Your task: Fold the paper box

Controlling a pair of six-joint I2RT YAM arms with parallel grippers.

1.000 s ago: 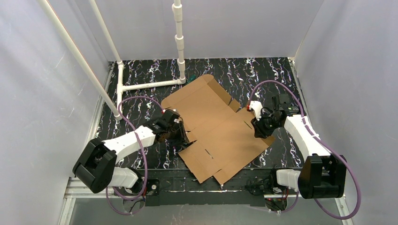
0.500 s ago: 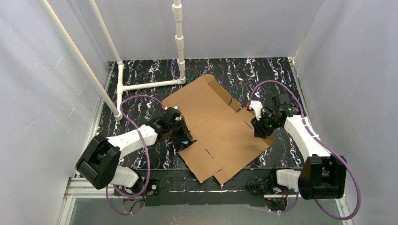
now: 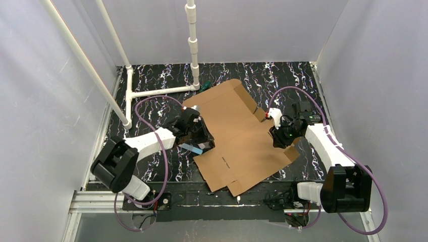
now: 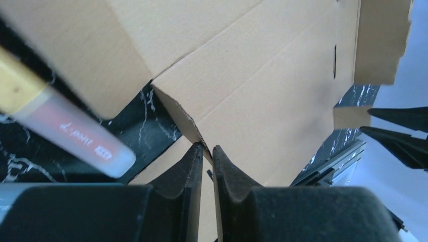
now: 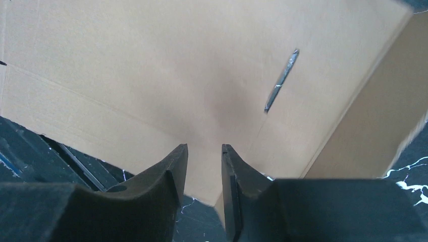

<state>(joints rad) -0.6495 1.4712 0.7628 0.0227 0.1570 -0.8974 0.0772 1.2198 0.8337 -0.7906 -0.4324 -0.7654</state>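
The cardboard box [image 3: 237, 136] lay as an unfolded sheet on the black table [image 3: 282, 80] between the two arms. It sat askew, with its long run slanting from the far left toward the near right. The left claw [image 4: 208, 148] sat at the sheet's left edge with its jaws drawn almost together. In the left wrist view a cut edge of the cardboard ran straight in between the tips, so it appeared to have that edge pinched. A pen [image 4: 75, 133] lay on the table close beside that claw. The right claw [image 5: 204, 148] was above the sheet near the opposite, right-hand edge, with its jaws a little apart and cardboard showing across the gap. It was not gripping the sheet. Each arm was at its own side, so the left arm was plainly the nearer one for the left flap. From the left claw the body of the sheet spread away to the right and toward the far side. Any fold from that side would likely need the pinched edge lifted and swung rightward over the middle panel, across the long axis rather than along it.
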